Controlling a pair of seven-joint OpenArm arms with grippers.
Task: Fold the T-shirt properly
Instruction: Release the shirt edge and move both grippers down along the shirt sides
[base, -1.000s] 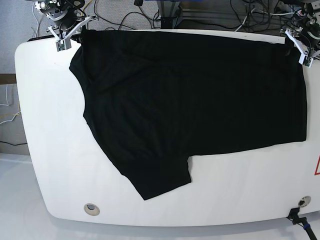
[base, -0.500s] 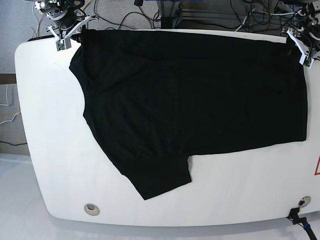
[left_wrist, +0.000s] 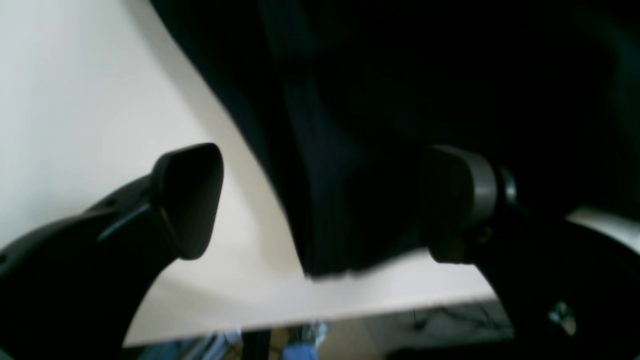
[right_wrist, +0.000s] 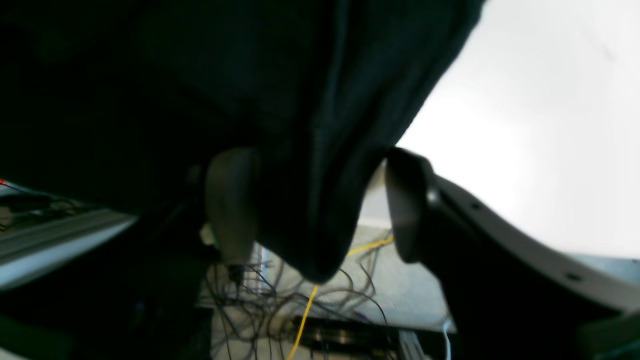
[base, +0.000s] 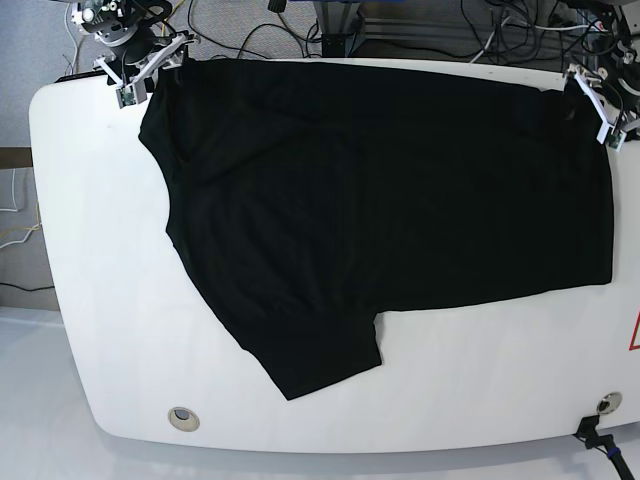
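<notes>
T-shirt (base: 390, 210) lay spread flat on white worktop (base: 90, 250), black side up, one sleeve toward near edge, w/ far hem along far edge. Left tool (left_wrist: 320, 205) at far right corner: jaws wide apart, shirt corner between them but neither pad touching it. Right tool (right_wrist: 320, 210) at far left corner: jaws parted, fabric fold hanging loose between pads over worktop edge, not pinched. Cables (right_wrist: 320, 300) on floor below.
</notes>
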